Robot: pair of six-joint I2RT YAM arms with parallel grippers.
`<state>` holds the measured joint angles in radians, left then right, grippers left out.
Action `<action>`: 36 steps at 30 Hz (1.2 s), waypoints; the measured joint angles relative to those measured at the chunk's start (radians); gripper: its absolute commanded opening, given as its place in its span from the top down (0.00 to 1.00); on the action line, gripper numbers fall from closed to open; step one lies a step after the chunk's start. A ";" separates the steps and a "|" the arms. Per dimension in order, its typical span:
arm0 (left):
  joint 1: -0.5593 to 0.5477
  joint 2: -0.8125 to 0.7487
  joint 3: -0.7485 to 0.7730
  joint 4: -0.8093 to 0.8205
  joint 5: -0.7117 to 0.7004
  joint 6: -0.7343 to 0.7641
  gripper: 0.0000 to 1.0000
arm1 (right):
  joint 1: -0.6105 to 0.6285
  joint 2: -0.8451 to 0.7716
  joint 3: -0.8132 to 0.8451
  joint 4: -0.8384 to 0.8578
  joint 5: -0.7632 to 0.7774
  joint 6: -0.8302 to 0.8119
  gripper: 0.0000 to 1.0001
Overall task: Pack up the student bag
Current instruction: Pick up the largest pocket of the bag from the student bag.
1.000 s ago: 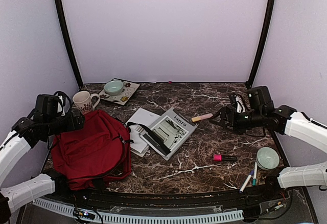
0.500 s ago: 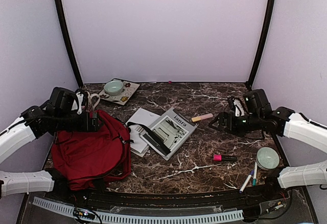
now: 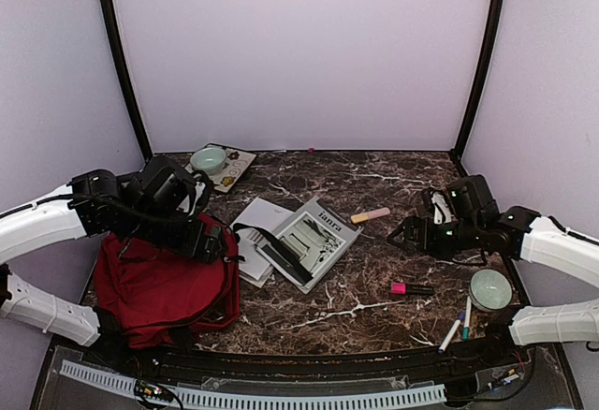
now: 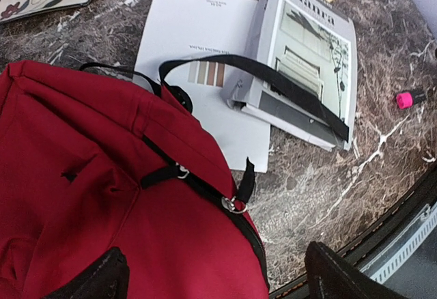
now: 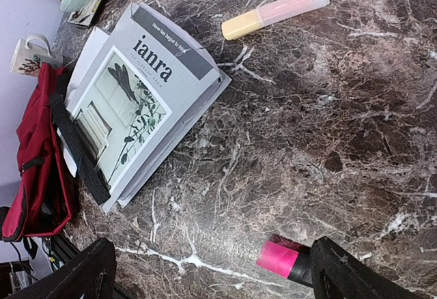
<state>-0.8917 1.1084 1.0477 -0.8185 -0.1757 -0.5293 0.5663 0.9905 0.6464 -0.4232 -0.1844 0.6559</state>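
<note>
The student bag (image 3: 164,279), a large dark-red fabric backpack with black zippers, lies slumped on the near-left part of the dark marbled surface (image 3: 374,181), its near edge at the surface's front rim. The left hand (image 4: 215,275) is over the bag's right edge with its fingers wide apart and nothing between them. The right hand (image 5: 215,272), also spread and holding nothing, is low over bare marble on the right side. A grey "ianra" magazine (image 3: 316,237) overlaps a white paper sheet (image 3: 255,218) just beside the bag, and the bag's black strap (image 4: 273,84) runs across both. Bare marble shows between the magazine and the right hand. A yellow-and-pink highlighter (image 5: 273,13) lies beyond the magazine's far corner, and a pink-capped black marker (image 3: 410,289) sits nearer the front.
</note>
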 measured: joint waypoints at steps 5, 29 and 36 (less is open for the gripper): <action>-0.084 0.110 0.032 -0.033 -0.018 -0.041 0.10 | 0.002 -0.012 -0.018 0.004 0.006 0.007 0.00; -0.071 0.170 0.277 -0.228 -0.018 -0.242 0.06 | 0.078 -0.116 -0.058 0.227 0.000 -0.129 0.00; 0.086 0.132 0.278 -0.245 0.002 -0.256 0.02 | 0.233 0.084 0.042 0.387 -0.022 -0.296 0.05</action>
<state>-0.8055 1.2404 1.3258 -1.0630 -0.1738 -0.7853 0.7994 1.0748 0.6888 -0.0360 -0.2066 0.3603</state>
